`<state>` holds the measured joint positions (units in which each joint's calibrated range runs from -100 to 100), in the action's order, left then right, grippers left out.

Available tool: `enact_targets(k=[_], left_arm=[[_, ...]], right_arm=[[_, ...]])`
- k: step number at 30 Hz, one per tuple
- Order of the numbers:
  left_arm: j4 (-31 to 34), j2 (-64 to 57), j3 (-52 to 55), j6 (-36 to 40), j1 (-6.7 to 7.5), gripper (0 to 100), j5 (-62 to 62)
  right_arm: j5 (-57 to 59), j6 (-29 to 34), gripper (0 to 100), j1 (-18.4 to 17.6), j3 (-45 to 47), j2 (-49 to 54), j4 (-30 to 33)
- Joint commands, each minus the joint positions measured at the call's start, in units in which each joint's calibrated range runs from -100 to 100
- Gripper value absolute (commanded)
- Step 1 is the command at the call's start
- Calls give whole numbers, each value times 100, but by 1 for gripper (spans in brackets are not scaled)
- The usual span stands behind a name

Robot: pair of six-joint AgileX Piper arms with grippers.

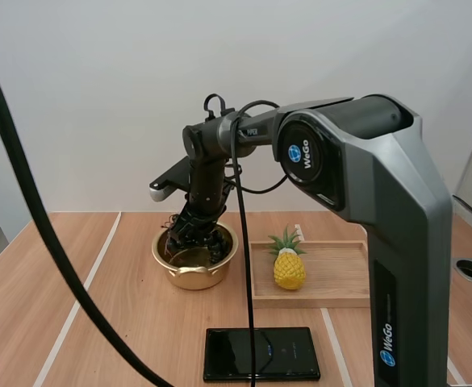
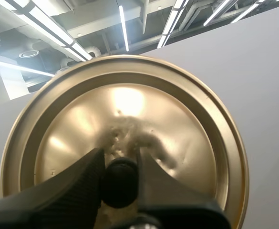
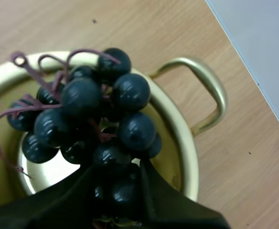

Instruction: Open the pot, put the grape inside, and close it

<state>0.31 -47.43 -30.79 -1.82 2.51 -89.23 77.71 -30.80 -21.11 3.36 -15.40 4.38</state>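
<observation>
From the high view, my right arm reaches forward and down so that the right gripper (image 1: 195, 244) sits in the mouth of the gold pot (image 1: 194, 276); the pot stands uncovered on the wooden table (image 1: 155, 322), and I can make out dark shapes at the fingers but cannot tell the berries apart from here; just to the right of the pot lies a wooden tray (image 1: 340, 294) with a toy pineapple (image 1: 289, 268) on its left part, leaves pointing away from me; nearer to me, apart from both, a flat black slab (image 1: 288, 355) lies on the table.

From the left wrist view, my left gripper (image 2: 119, 160) is clamped on the black knob (image 2: 120, 183) of the gold lid (image 2: 129, 109); one finger presses each side of the knob, and the lid's round face is turned towards the camera, held up in the air and away from the pot.

From the right wrist view, my right gripper is closed on the bunch of grapes (image 3: 82, 95); the two fingers (image 3: 153, 191) pinch the berries nearest the camera, while the rest of the dark bunch and its purplish stem hang over the open pot, inside the line of its rim; the shiny bottom of the pot shows beneath the berries, so I cannot tell whether the bunch touches it; one looped handle (image 3: 211, 86) of the pot sticks out over the table on the side towards the pale wall.
</observation>
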Motion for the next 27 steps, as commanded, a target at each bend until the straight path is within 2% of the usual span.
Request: enact_targets(k=[1,8,17,27], left_arm=[[84,-28,-16,-13,6,0,120],[84,-28,-16,-13,6,0,120],[84,-28,-16,-13,6,0,120],[84,-28,-16,-13,6,0,120]], right_arm=[[214,102,0,-5,-41,-64,192],[820,102,0,-5,-41,-87,152],[1637,-243,0,-5,-41,-87,-517],[1495,-243,0,-5,-41,-333,-315]])
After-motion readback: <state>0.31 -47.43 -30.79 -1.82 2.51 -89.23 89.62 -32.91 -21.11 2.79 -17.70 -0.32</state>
